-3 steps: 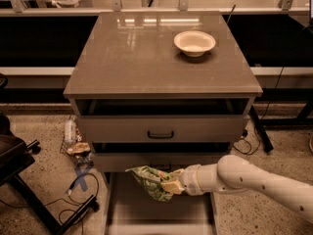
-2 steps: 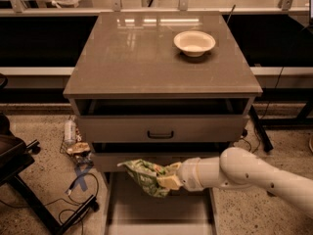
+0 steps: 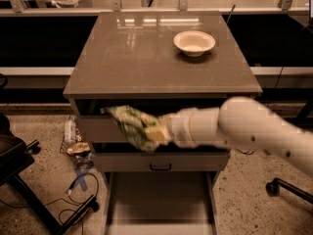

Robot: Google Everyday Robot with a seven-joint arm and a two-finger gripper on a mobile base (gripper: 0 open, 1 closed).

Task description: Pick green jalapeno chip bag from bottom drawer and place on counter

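Observation:
My gripper [image 3: 152, 132] is shut on the green jalapeno chip bag [image 3: 128, 124], a crinkled green foil bag with pale patches. It holds the bag in the air in front of the upper drawer fronts, just below the counter's front edge. My white arm [image 3: 244, 129] reaches in from the right. The bottom drawer [image 3: 159, 202] is pulled out below, a long grey tray with nothing showing inside. The counter [image 3: 137, 53] is the glossy grey-brown top of the cabinet.
A white bowl [image 3: 194, 42] stands on the counter's back right. The middle drawer has a black handle [image 3: 160, 167]. Cables and litter [image 3: 78, 151] lie on the floor at left, beside a black chair base [image 3: 19, 180]. A chair wheel [image 3: 274, 186] shows at right.
My gripper has lifted the chip bag up out of the bottom drawer to the level of the upper drawers, and the arm has risen with it.

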